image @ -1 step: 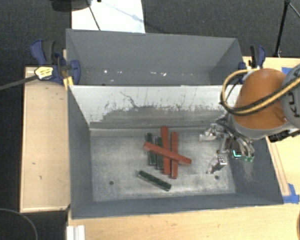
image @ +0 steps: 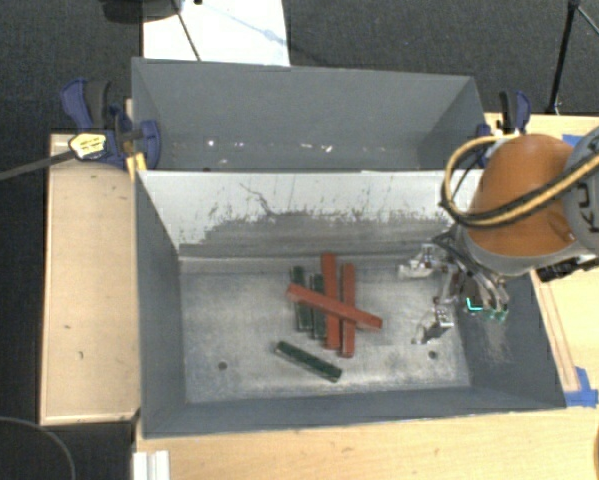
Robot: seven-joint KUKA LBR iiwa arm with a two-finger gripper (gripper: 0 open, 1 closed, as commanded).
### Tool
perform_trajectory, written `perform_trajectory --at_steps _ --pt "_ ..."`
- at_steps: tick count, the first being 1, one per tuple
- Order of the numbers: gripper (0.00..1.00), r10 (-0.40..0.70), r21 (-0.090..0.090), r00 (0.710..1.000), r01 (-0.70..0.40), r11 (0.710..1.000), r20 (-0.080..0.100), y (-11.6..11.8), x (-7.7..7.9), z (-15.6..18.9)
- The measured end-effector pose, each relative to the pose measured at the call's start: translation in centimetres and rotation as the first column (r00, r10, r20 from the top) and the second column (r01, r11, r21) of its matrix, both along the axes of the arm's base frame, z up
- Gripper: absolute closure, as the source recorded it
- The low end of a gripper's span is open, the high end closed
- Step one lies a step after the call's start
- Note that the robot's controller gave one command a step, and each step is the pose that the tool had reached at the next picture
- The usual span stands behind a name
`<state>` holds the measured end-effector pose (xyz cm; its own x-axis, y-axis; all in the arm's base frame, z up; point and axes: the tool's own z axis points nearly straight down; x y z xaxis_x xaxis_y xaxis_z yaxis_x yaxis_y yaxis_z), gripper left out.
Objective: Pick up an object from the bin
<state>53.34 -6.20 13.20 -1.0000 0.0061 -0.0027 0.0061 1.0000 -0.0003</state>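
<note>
My gripper (image: 427, 303) hangs over the right part of the bin floor, below the orange wrist cover, its two metal fingers spread apart with nothing between them. To its left lies a small pile of sticks: red bars (image: 335, 306) crossed over dark green bars (image: 305, 308). The nearest end of the slanting red bar lies a short way left of the fingertips, not touching them. A single dark green bar (image: 308, 360) lies apart at the front of the pile.
The bin's right sloping wall rises close behind the gripper. Bare floor stretches left of the pile and along the front wall.
</note>
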Motion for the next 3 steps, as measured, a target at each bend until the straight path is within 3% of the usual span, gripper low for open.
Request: perform_trajectory --at_steps 1,2,3 --pt "1.0 -0.187 0.002 0.982 0.187 0.982 -0.003 4.0 -0.62 -5.58" --pt "0.0 -0.187 0.002 0.982 0.187 0.982 0.012 3.91 -0.35 -5.63" --pt "0.0 -0.187 0.002 0.982 0.187 0.982 0.012 3.91 -0.35 -5.63"
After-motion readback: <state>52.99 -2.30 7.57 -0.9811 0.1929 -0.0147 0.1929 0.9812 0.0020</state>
